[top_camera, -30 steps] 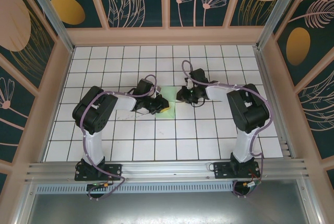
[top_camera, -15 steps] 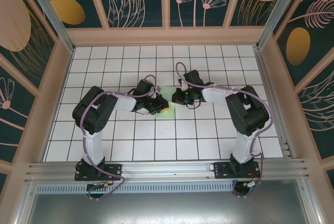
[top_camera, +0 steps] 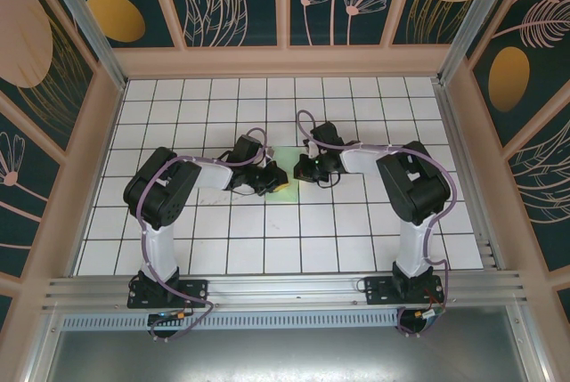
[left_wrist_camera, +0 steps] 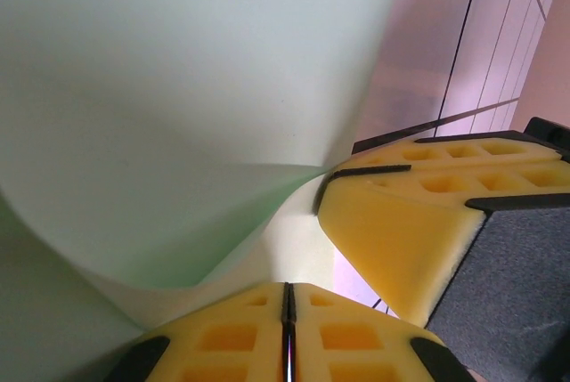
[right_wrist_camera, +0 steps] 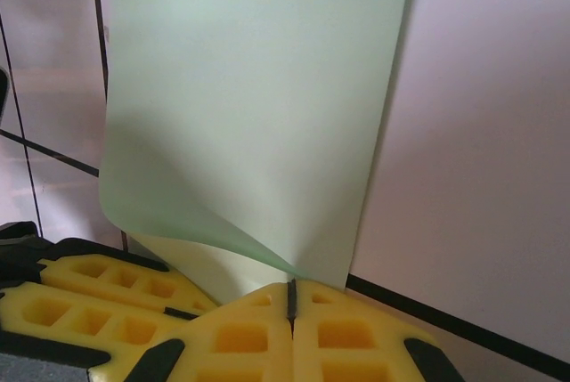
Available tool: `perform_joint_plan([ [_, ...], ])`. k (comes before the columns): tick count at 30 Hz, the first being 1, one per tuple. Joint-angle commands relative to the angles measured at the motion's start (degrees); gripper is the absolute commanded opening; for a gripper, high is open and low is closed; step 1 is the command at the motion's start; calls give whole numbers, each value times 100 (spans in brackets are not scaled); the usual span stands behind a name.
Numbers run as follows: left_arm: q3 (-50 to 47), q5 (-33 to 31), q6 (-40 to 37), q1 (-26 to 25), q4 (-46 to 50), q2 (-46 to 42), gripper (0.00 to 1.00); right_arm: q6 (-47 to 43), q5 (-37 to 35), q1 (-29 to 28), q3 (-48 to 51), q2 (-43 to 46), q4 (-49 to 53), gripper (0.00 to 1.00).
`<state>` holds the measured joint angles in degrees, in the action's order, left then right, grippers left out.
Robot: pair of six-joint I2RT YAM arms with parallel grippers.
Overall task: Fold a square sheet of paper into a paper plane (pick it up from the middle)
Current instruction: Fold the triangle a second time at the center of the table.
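the left gripper (top_camera: 271, 182) and the right gripper (top_camera: 305, 169), now drawn in closer, each pinched the curling square sheet of paper (right_wrist_camera: 258, 97) between fully closed fingers.

In your left wrist view, the square sheet of paper (left_wrist_camera: 178, 88) runs off the top and left edges, so you lose its outline. The right wrist view cuts off its top too. From above, the left gripper (top_camera: 276, 183) and right gripper (top_camera: 303, 168) cover part of it, and any creases are too small to tell.
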<state>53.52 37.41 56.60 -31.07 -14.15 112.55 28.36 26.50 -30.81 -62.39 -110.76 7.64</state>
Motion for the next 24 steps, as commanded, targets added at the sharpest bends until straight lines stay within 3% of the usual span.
perform_joint_plan([
  [1,96,-156,-180,14,220,-190,13,-339,-351,-22,-67,-314,497,3],
  [24,703,-1140,-798,48,1496,238,13,-1035,-1219,-22,-32,-578,1117,1],
])
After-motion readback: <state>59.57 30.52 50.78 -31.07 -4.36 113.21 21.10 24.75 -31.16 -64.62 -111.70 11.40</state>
